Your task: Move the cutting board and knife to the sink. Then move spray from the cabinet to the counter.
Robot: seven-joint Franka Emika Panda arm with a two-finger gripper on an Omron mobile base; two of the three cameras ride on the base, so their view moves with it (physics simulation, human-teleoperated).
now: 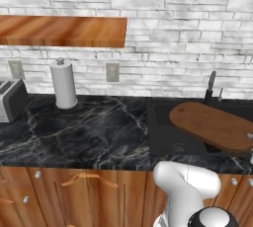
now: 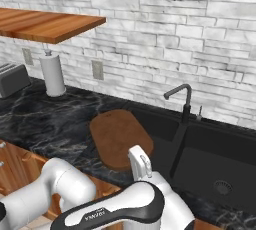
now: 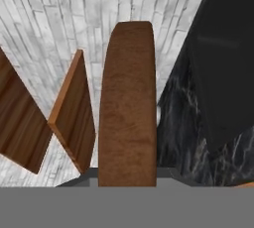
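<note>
The cutting board (image 1: 210,126), a long brown wooden board with rounded ends, sits level in the air, well above the sink (image 1: 163,132). It rests on nothing below. My gripper (image 2: 135,163) is at the near end of the board (image 2: 119,135) and shut on it. In the hand view the board (image 3: 128,108) runs straight up from the bottom centre. The open wooden cabinet (image 1: 64,31) hangs on the brick wall at upper left, its shelf bare where it shows. The black marble counter (image 1: 89,127) stretches left of the sink. The knife and spray are out of view.
A dark faucet (image 2: 182,99) rises behind the sink. A paper towel roll (image 1: 64,84) and a grey toaster (image 1: 10,100) stand at the back left of the counter. Wall outlets (image 1: 112,72) sit above it. Brown cupboards (image 1: 74,196) run below.
</note>
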